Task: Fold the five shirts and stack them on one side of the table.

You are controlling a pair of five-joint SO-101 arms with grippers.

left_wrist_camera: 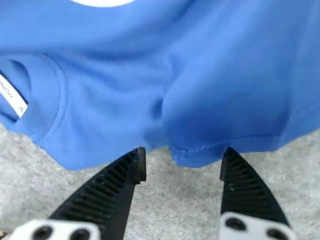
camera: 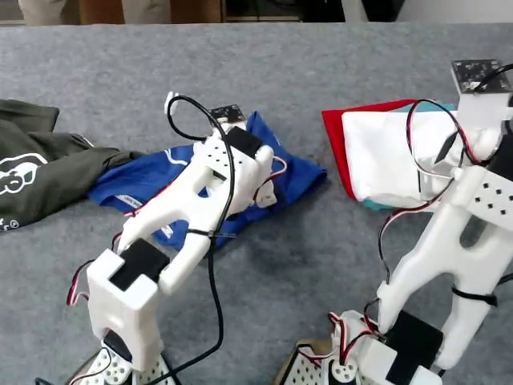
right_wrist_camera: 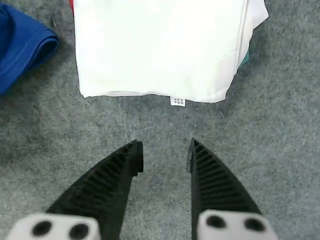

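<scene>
A crumpled blue shirt (camera: 292, 175) lies mid-table, partly under the left arm. My left gripper (left_wrist_camera: 182, 167) is open just above the shirt's hem (left_wrist_camera: 200, 150), one finger on each side of a fold. At the right a folded white shirt (camera: 385, 156) tops a stack over a red shirt (camera: 335, 132) and a teal one (camera: 433, 105). My right gripper (right_wrist_camera: 165, 155) is open over bare cloth just short of the white shirt's (right_wrist_camera: 160, 47) near edge. A dark green shirt (camera: 36, 164) lies rumpled at the left edge.
The table is covered in grey felt (camera: 321, 249). The arm bases (camera: 337, 361) stand at the near edge, with cables looping over both arms. A small board (camera: 477, 76) at the far right is mounted on my right arm, beside the stack.
</scene>
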